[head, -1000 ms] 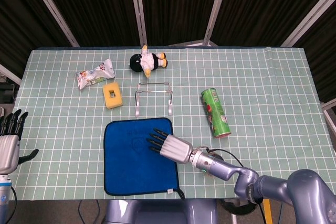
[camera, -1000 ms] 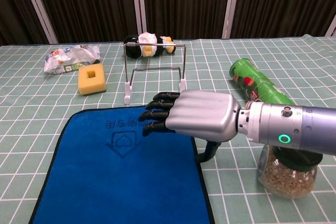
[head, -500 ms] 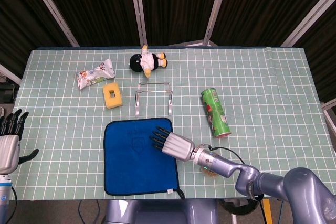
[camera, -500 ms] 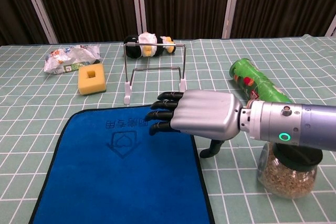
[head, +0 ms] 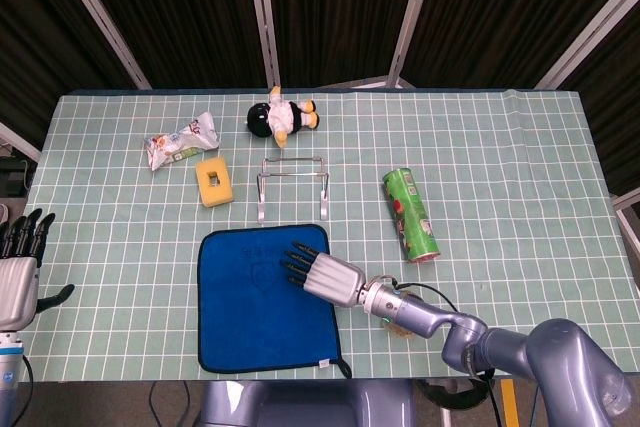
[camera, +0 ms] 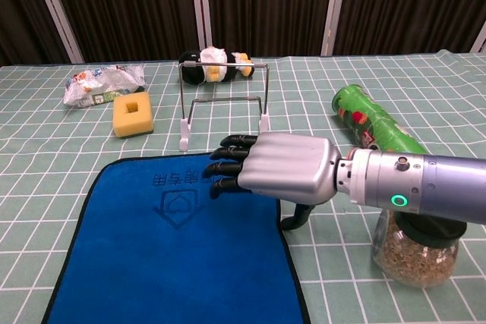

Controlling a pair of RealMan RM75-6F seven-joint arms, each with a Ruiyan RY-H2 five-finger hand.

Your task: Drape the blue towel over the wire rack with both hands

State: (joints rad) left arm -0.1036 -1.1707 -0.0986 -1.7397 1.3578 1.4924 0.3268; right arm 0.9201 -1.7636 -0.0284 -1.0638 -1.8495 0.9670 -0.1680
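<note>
Bench point(head: 520, 167), green grid cover.

Flat blue square towel point(head: 250, 317): spread at the near edge, just near of the thin wire rack point(head: 291, 185), which stands upright.

Your right hand point(head: 325, 272): palm down over the towel's far right corner, black fingers point(camera: 226, 169) straight and slightly apart, holding nothing; whether they touch the cloth cannot be told.

Your left hand point(head: 18, 272): off the bench's near left edge, fingers spread, empty.

Also present: yellow sponge block point(head: 214, 183), crumpled white packet point(head: 181, 140), black-and-white plush toy point(head: 282, 117), green cylindrical can point(head: 410, 214), lying down.
</note>
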